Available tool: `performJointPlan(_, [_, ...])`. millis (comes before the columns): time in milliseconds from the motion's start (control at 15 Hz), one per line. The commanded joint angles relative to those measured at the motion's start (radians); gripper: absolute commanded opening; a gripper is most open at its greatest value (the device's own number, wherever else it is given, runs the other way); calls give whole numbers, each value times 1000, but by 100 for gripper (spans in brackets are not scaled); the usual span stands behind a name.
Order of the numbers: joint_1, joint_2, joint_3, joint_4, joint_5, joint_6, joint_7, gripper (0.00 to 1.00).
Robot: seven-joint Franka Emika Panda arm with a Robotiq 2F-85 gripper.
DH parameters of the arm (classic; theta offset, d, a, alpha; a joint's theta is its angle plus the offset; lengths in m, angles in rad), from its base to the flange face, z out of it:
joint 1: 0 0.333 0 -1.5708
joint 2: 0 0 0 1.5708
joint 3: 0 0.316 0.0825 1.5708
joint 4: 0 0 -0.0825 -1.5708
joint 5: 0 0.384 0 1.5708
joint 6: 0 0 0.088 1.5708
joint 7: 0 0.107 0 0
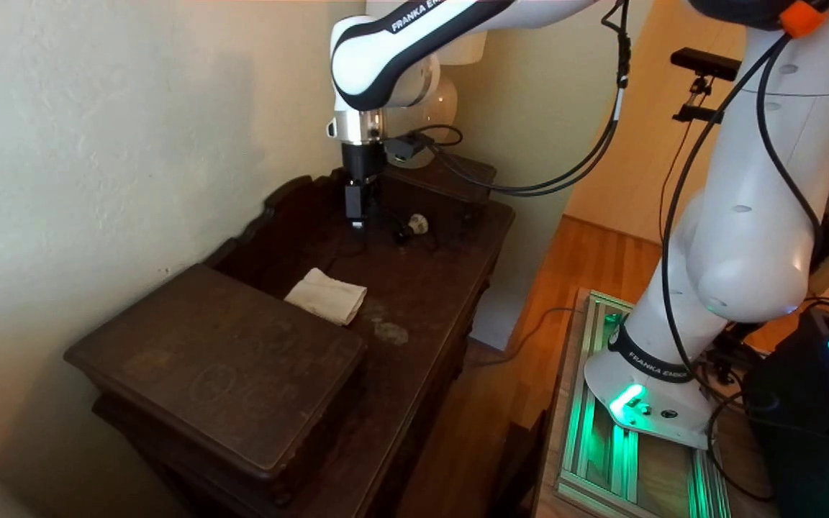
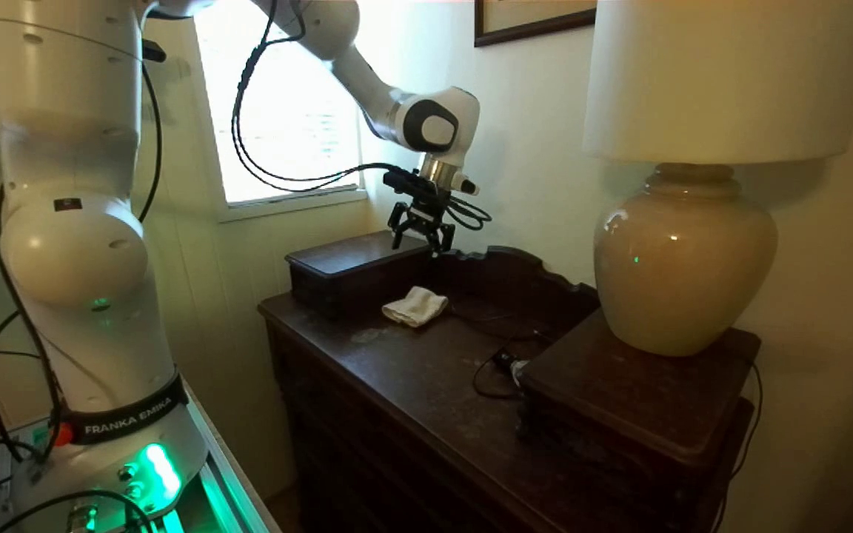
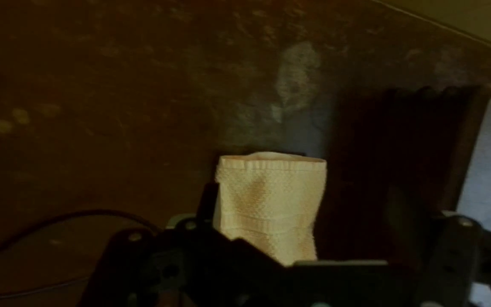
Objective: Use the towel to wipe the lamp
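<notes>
FRANKA EMIKA on arm base [image 2: 101, 455], jaws parted above bench [image 2: 434, 370], towel [image 3: 271, 196] toward one short edge (wrist view: partly masked), lamp [image 2: 693, 222] at opposite edge, top cropped.

1 cream towel [image 2: 415, 307] lies folded on the desk [image 2: 434, 370] near the frame's middle in an exterior view; 1 lamp [image 2: 693, 178], glossy beige base [image 2: 682, 266] under a white shade [image 2: 723, 81], stands upright at upper right.

One towel [image 3: 271, 198], one table lamp [image 2: 695, 222], one gripper [image 2: 417, 249], one counter [image 2: 426, 377], one window [image 2: 286, 111] and one picture frame [image 2: 536, 28] are seen.
</notes>
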Motion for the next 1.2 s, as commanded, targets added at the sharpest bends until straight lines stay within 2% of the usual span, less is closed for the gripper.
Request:
performJointPlan(0, [-12,23,24,26,8,-7,-13,100])
performJointPlan(400, [-20,50,31,61,15,-17,-37,100])
performJointPlan(733, [-8,170,22,111,-12,70,69,100])
performJointPlan(867, [-12,219,31,125,2,93,74,100])
performJointPlan(1133, [12,305,33,177,-50,140,127,100])
